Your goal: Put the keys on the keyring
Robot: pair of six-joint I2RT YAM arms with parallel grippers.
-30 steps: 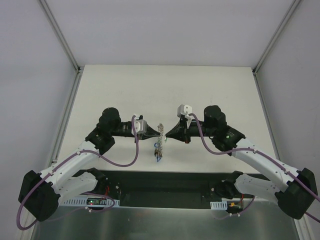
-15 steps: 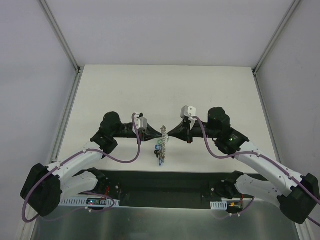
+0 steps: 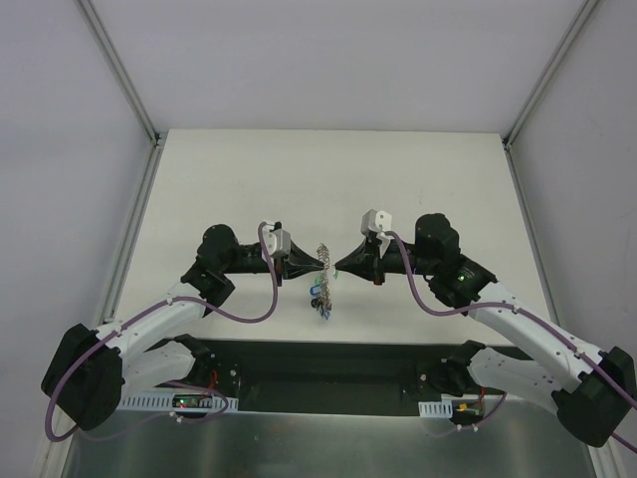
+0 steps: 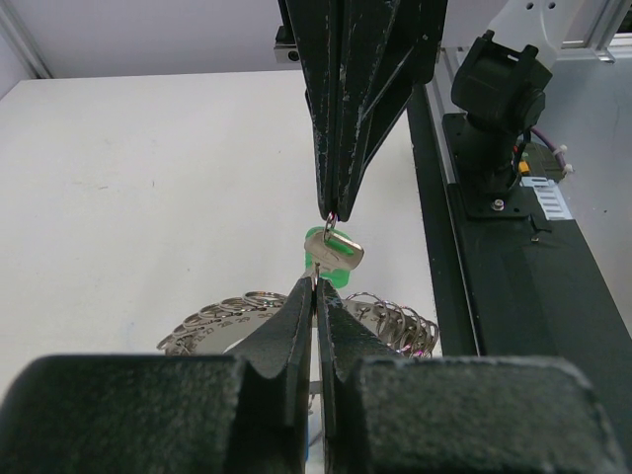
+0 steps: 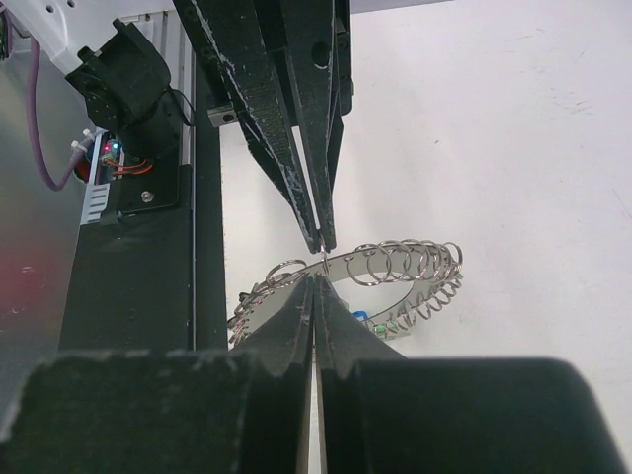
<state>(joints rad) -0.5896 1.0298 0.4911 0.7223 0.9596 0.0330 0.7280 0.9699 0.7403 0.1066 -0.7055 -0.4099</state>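
The keyring hangs in the air, edge-on, between the two gripper tips; several small keys dangle under it. My left gripper is shut. In the right wrist view its tips pinch a small split ring on the rim of the keyring. My right gripper is shut. In the left wrist view its tip holds the green-headed key right over my left gripper and the keyring. My right gripper hides the green key in its own view. A blue-headed key hangs below.
The white table lies under the grippers. A black base rail runs along the near edge and also shows in the left wrist view. Aluminium frame posts stand at the back corners.
Over the last second both gripper tips and the keyring shifted slightly to the right. The dangling keys swung a little.
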